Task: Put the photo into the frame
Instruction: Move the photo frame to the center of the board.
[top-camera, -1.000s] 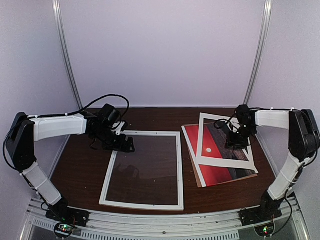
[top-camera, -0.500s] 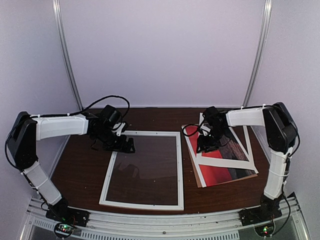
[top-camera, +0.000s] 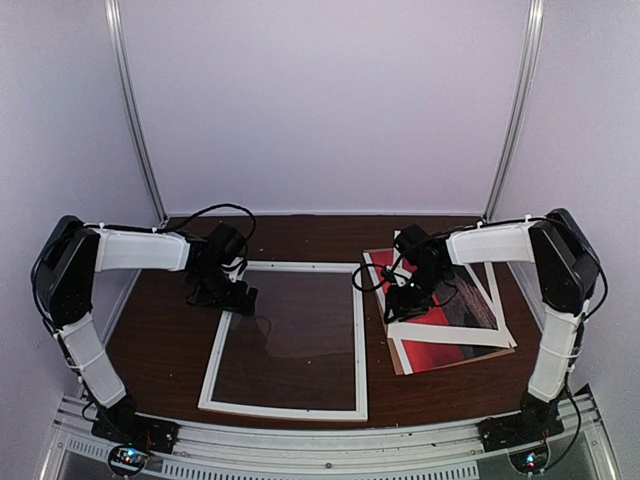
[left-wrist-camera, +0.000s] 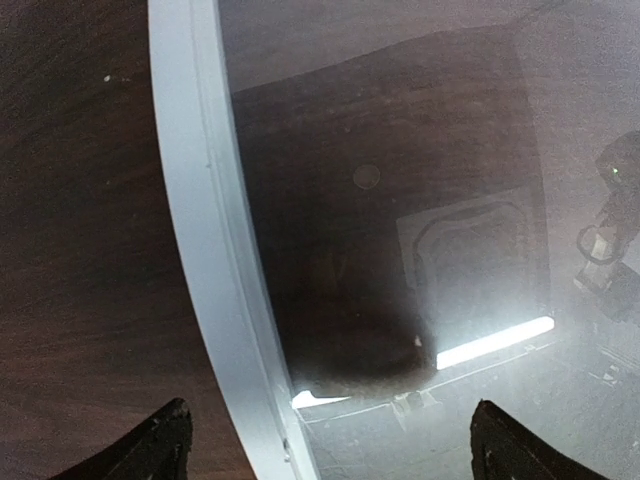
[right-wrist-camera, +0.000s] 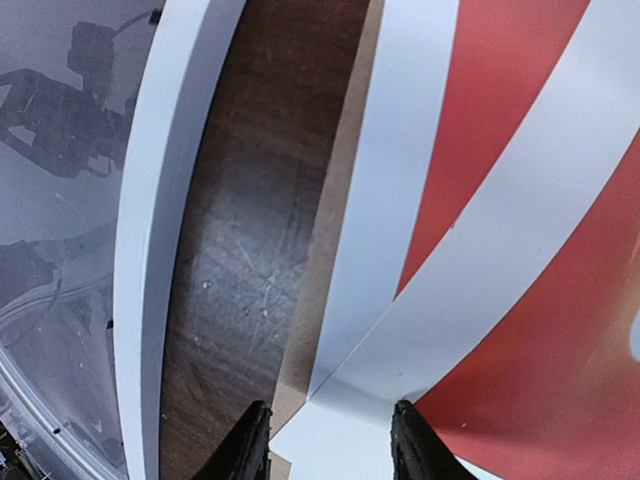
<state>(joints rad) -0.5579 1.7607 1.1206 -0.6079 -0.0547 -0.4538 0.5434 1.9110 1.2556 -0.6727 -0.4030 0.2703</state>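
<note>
The frame (top-camera: 285, 408) is laid flat on the table (top-camera: 160, 340), and a clear pane (top-camera: 290, 340) is seen inside it. The photo (top-camera: 440, 352) is found just to the right of the frame, outside it. It lies flat and is partly covered by a white mat (top-camera: 450, 333) set askew on top of it.

The left gripper (top-camera: 238, 297) is poised over the frame's far left corner. In the left wrist view its fingers (left-wrist-camera: 160, 445) are spread wide, one placed outside the frame's white edge and the other over the pane, and nothing is held between them.

The right gripper (top-camera: 402, 300) is positioned low over the photo's left edge. In the right wrist view its fingertips (right-wrist-camera: 250, 445) are seen partly apart, with a corner of the mat lying between them; whether that corner is pinched cannot be told
</note>
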